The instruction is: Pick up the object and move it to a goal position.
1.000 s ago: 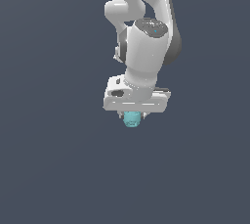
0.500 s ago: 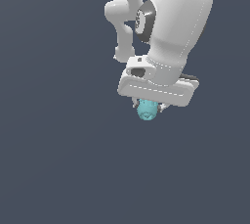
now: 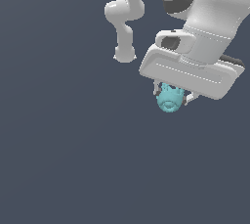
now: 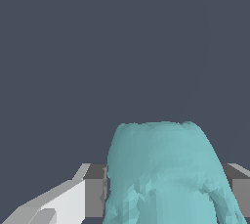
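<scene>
The object (image 3: 169,100) is a small teal lump with short spikes along its upper edge and a round hollow facing the exterior camera. It hangs under the white hand, with my gripper (image 3: 171,97) shut on it from both sides. In the wrist view the object (image 4: 163,174) fills the lower middle as a smooth teal mound, with grey pads (image 4: 95,191) pressed against its flanks. It is held in the air above the plain dark surface. No goal marker shows in either view.
The white arm's links (image 3: 124,17) rise behind the hand in the exterior view. A plain dark grey ground (image 3: 63,159) lies all around.
The hand has swung toward the exterior view's right and closer to the camera, carrying the teal object with it. The grip stays shut.
</scene>
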`<action>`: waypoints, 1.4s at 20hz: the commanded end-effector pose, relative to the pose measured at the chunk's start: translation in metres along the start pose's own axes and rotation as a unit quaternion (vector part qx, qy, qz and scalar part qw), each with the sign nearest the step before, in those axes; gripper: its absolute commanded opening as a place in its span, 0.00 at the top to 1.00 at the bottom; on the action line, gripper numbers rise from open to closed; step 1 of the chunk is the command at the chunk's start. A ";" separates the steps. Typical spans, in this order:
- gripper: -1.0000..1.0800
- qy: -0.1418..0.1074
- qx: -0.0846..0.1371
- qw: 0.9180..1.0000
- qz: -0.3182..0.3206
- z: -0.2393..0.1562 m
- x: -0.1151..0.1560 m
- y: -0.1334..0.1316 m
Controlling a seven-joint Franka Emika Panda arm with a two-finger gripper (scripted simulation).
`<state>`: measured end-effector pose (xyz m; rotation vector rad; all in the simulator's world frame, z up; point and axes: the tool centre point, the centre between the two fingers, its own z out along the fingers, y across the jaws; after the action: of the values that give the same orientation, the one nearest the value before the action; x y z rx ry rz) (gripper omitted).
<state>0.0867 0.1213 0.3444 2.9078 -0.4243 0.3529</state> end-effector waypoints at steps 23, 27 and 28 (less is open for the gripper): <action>1.00 0.024 -0.035 0.994 0.097 -0.085 0.027 -0.054; 1.00 0.025 -0.036 0.994 0.098 -0.086 0.028 -0.055; 1.00 0.025 -0.036 0.994 0.098 -0.086 0.028 -0.055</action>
<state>0.1113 0.1837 0.4255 2.7884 -0.7013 0.4272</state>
